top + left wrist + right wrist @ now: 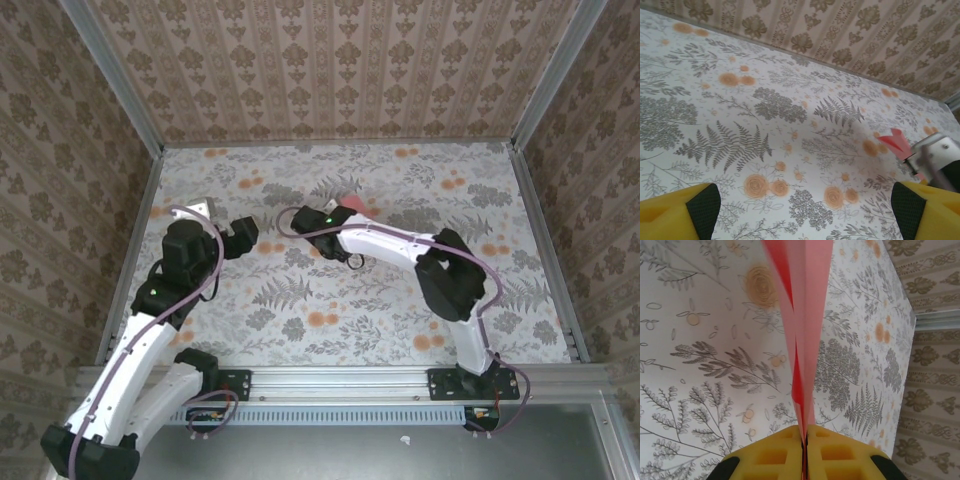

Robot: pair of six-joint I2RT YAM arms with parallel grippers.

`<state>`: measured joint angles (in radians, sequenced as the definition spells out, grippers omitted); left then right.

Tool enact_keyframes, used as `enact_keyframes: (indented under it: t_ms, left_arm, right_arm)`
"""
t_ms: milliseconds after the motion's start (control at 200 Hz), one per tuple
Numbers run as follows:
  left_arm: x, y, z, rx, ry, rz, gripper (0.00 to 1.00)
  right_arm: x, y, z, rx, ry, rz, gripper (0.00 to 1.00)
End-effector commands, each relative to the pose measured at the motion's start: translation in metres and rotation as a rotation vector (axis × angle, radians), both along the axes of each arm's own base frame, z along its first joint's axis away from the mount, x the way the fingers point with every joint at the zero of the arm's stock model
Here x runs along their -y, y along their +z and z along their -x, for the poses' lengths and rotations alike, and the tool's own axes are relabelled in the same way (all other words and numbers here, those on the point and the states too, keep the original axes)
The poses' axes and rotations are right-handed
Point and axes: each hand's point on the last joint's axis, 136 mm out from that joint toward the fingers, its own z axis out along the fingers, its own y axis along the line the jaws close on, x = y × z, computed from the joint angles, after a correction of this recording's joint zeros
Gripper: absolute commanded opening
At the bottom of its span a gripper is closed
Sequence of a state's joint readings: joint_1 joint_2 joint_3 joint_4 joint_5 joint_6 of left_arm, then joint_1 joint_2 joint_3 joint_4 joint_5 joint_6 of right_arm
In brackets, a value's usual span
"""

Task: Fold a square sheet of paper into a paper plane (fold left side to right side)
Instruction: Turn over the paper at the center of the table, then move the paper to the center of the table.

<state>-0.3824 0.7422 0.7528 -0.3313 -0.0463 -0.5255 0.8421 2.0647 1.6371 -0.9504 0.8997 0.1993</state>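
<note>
Paper, salmon-pink and folded down narrow, is the thing to watch. This paper plane [807, 315] is caught at one end by the right fingers [809, 452], which are pressed together on it with the layers squeezed in the seam between them. Its long axis runs straight out from those fingers, and from the right wrist it is seen on edge, a thin double blade rather than a flat sheet. Whether its far tip touches the bench [330, 290] I cannot tell.

From overhead, only a small pink corner shows just beyond the right wrist, near the middle of the flowered bench and towards the far side. The left fingers [243, 237] stand spread wide with nothing between them, high over the pattern, and a stretch of bare bench separates them from the paper. From the left wrist the pink tip stands off to the right and a little ahead, beside the right arm's metal end.

So the right arm has it and the left is merely near. I judge the folding to be mostly done. Any further crease would need the left fingers to travel rightward and meet the paper across its long axis, not along it; approached end-on, they would likely buckle the layers.
</note>
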Motion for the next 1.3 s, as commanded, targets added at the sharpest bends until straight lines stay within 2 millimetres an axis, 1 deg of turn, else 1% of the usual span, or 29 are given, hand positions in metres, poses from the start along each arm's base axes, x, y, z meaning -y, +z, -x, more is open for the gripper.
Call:
enact_keyframes:
  t_ms: [0,125,160,205,230,295,340,390,435,495,605,710,765,825,855,865,965,985,1025,1055,1070,1125,1185,1225,1230,1240,1295]
  left_arm:
    - [-0.009,-0.007,0.000,-0.025,0.042,-0.004,0.92]
    - [-0.008,-0.009,-0.002,-0.037,0.039,-0.005,0.92]
    - [-0.007,-0.010,-0.003,-0.041,0.036,-0.004,0.92]
    - [-0.005,-0.011,-0.003,-0.047,0.029,-0.001,0.92]
    - [-0.004,-0.011,-0.003,-0.051,0.025,0.002,0.92]
    - [-0.002,-0.015,-0.004,-0.068,0.019,0.009,0.92]
    - [-0.001,-0.015,-0.005,-0.078,0.013,0.016,0.92]
    - [0.000,-0.017,-0.006,-0.091,0.008,0.025,0.92]
    - [0.001,-0.019,-0.006,-0.106,0.004,0.037,0.92]
    - [0.004,-0.020,-0.007,-0.119,-0.007,0.055,0.92]
    - [0.008,-0.028,-0.011,-0.164,-0.014,0.099,0.93]
    - [0.021,-0.040,-0.015,-0.215,-0.061,0.131,0.94]
    - [0.027,-0.049,-0.018,-0.249,-0.078,0.144,0.94]
    - [0.038,-0.061,-0.021,-0.292,-0.105,0.169,0.94]
    - [0.044,-0.066,-0.023,-0.303,-0.114,0.181,0.94]
    - [0.047,-0.068,-0.023,-0.310,-0.118,0.184,0.94]
    - [0.073,-0.088,-0.026,-0.358,-0.157,0.219,0.94]
    - [0.078,-0.090,-0.027,-0.363,-0.166,0.228,0.94]
    - [0.088,-0.097,-0.027,-0.381,-0.178,0.243,0.94]
    - [0.091,-0.102,-0.030,-0.393,-0.172,0.255,0.94]
    - [0.101,-0.103,-0.026,-0.399,-0.195,0.258,0.94]
    - [0.115,-0.112,-0.025,-0.416,-0.212,0.276,0.94]
    - [0.129,-0.120,-0.026,-0.435,-0.227,0.293,0.93]
    - [0.141,-0.127,-0.027,-0.448,-0.242,0.301,0.93]
    - [0.141,-0.128,-0.027,-0.453,-0.242,0.303,0.93]
    - [0.145,-0.129,-0.028,-0.454,-0.246,0.307,0.93]
    - [0.162,-0.136,-0.031,-0.467,-0.274,0.335,0.92]
  right_arm:
    - [-0.001,-0.010,0.005,-0.051,0.036,0.166,0.10]
    - [-0.015,-0.037,0.016,-0.146,0.055,0.158,0.11]
    - [-0.016,-0.041,0.018,-0.159,0.056,0.158,0.12]
    - [-0.020,-0.053,0.025,-0.221,0.054,0.122,0.14]
    - [-0.022,-0.057,0.028,-0.244,0.052,0.108,0.16]
    - [-0.025,-0.067,0.037,-0.309,0.047,0.058,0.26]
    - [-0.029,-0.070,0.043,-0.348,0.040,0.011,0.30]
    - [-0.034,-0.073,0.050,-0.394,0.033,-0.049,0.37]
    - [-0.036,-0.072,0.054,-0.419,0.022,-0.107,0.42]
    - [-0.039,-0.064,0.057,-0.430,0.011,-0.199,0.49]
    - [-0.042,-0.036,0.062,-0.417,0.018,-0.397,0.67]
    - [-0.044,-0.009,0.070,-0.402,0.046,-0.604,0.84]
    - [-0.038,0.003,0.071,-0.386,0.044,-0.701,0.91]
    - [-0.030,0.013,0.068,-0.355,0.035,-0.811,0.96]
    - [-0.024,0.016,0.065,-0.338,0.022,-0.865,0.97]
    - [-0.024,0.022,0.061,-0.316,0.025,-0.895,0.98]
    - [0.000,0.027,0.049,-0.254,-0.043,-1.081,1.00]
    - [0.004,0.031,0.044,-0.226,-0.050,-1.123,1.00]
    - [0.011,0.031,0.039,-0.203,-0.071,-1.191,1.00]
    - [0.019,0.032,0.036,-0.179,-0.090,-1.237,1.00]
    - [0.022,0.032,0.035,-0.171,-0.101,-1.258,1.00]
    - [0.033,0.031,0.030,-0.141,-0.132,-1.332,1.00]
    - [0.046,0.025,0.026,-0.120,-0.185,-1.390,1.00]
    - [0.053,0.018,0.025,-0.116,-0.216,-1.418,1.00]
    - [0.053,0.023,0.026,-0.106,-0.208,-1.427,1.00]
    - [0.055,0.026,0.026,-0.097,-0.207,-1.438,1.00]
    - [0.062,0.023,0.027,-0.089,-0.229,-1.456,1.00]
